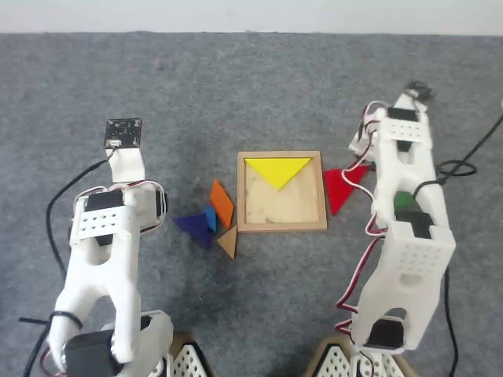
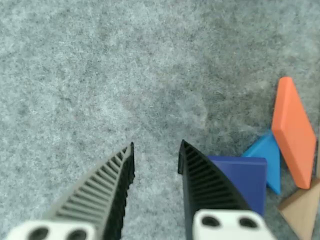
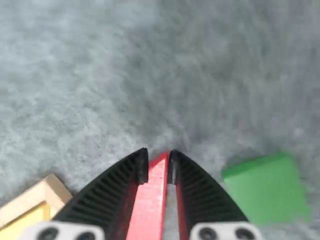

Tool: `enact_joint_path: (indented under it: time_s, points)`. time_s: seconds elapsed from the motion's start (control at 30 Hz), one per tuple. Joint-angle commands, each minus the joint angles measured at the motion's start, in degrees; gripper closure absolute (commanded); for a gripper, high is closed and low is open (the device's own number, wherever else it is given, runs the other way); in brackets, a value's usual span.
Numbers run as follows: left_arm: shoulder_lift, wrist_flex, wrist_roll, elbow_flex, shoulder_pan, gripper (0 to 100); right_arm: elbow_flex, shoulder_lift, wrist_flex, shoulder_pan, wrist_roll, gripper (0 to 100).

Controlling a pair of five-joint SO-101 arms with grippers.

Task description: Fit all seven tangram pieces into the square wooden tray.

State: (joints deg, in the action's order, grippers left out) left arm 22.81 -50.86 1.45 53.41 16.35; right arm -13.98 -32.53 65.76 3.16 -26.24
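Right gripper is pinching the red triangle, held just off the tray on that arm's side. Tray already has the yellow triangle along its far edge, so I'd bring red over low and line its long side up with a rim before letting go. Green square sits near that gripper on the carpet. Left gripper is spread, dark blue triangle just beside it.

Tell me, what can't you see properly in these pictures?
Green piece: high view, mostly hidden under the right arm.
Red triangle: right wrist view, seen edge-on, sides covered by the right gripper.
Purple triangle: left wrist view, one corner behind the left gripper.
Tan triangle: left wrist view, cut off by the picture's edge.
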Motion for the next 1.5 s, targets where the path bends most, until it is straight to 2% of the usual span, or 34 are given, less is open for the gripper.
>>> enact_joint_path:
  time_s: [0.0,0.07,0.13,0.23,0.33,0.47,0.6,0.77,0.9,1.3,1.47]
  points:
    - [0.62,-0.62,-0.53,-0.48,-0.09,86,-9.32,2.33,6.46,1.54,2.46,92.9]
    - [0.62,-0.7,-0.53,-0.48,-0.09,86,-13.19,3.38,10.07,1.01,3.16,92.9]
    - [0.62,-0.7,-0.53,-0.48,-0.09,86,-15.47,4.44,13.76,-1.19,8.26,92.9]
    - [0.62,-0.44,-0.53,-0.48,-0.09,86,-15.03,4.18,17.89,-8.84,12.75,92.9]
    - [0.62,-0.62,-0.53,-0.48,-0.09,86,-12.84,1.8,18.33,-15.34,12.57,92.8]
    - [0.62,-0.7,-0.53,-0.48,-0.09,86,-10.2,-1.89,14.9,-18.24,11.16,92.8]
    - [0.62,-0.62,-0.53,-0.48,-0.09,86,-10.11,-5.23,14.64,-17.36,9.85,92.8]
    - [0.62,-0.53,-0.53,-0.48,-0.09,86,-9.85,-7.69,15.08,-12.09,9.93,93.1]
    - [0.62,-0.44,-0.53,-0.48,-0.09,86,-9.85,-7.78,15.08,-9.1,12.75,93.2]
    - [0.62,-0.44,-0.53,-0.4,-0.09,86,-10.29,-5.58,16.66,-6.99,14.95,93.1]
    - [0.62,-0.44,-0.53,-0.4,-0.09,86,-7.3,3.82,16.04,-3.74,5.27,92.8]
